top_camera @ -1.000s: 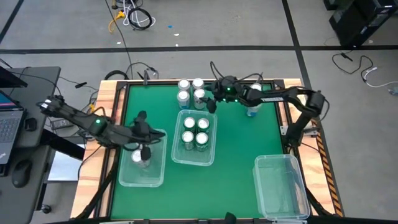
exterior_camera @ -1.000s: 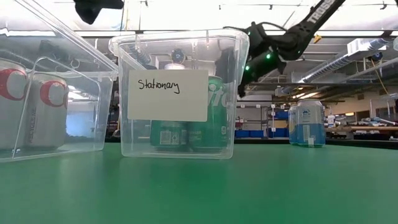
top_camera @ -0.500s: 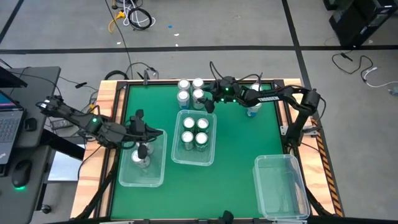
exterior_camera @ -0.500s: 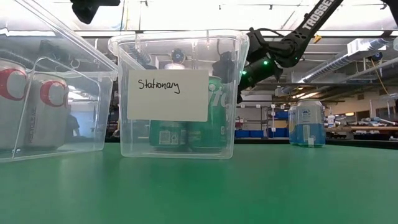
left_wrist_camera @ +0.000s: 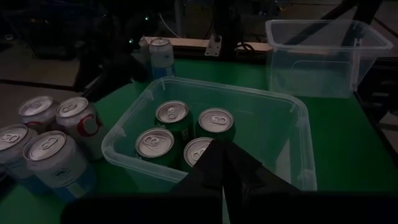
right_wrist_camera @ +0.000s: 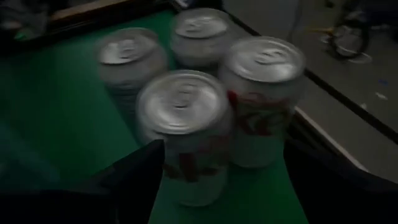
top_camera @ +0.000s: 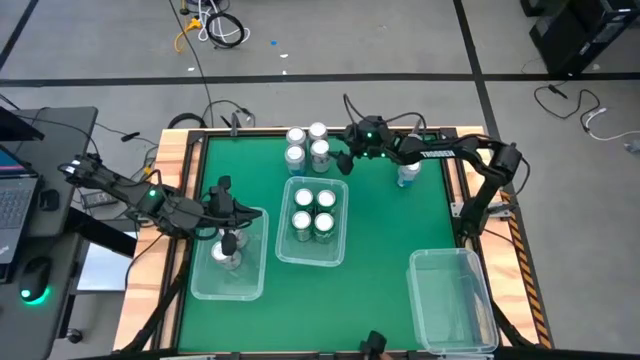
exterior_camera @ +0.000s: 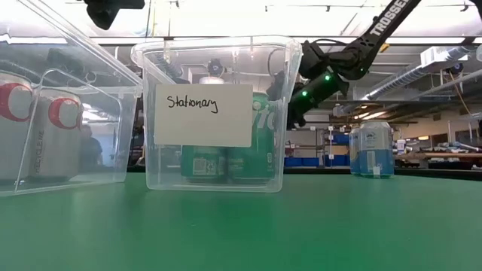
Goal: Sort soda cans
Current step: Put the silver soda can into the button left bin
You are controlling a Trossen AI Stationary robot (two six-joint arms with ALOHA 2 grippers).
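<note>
Several white soda cans [top_camera: 306, 144] stand upright in a cluster on the green table [top_camera: 385, 225] near its far edge. In the right wrist view they [right_wrist_camera: 183, 127] fill the picture, and my right gripper [right_wrist_camera: 227, 186] is open just short of the nearest one, touching nothing. In the high view this gripper [top_camera: 339, 160] sits at the cluster's right side. A lone blue can [top_camera: 407, 176] stands by the right arm. Green cans [left_wrist_camera: 186, 127] sit in the middle bin [top_camera: 338, 250]. My left gripper [top_camera: 232, 238] is shut, hovering over the left bin [top_camera: 205, 290], which holds white cans [exterior_camera: 38, 124].
An empty clear bin [top_camera: 452, 300] stands at the near right corner. The middle bin carries a paper label [exterior_camera: 202, 114] on its near wall. A laptop [top_camera: 15, 195] and a mouse sit on a side desk left of the table. Cables lie on the floor beyond the far edge.
My right gripper has shifted a little toward the table's far edge beside the white cans and stays open. The blue can shows more fully from behind the arm. The cans have kept their places.
</note>
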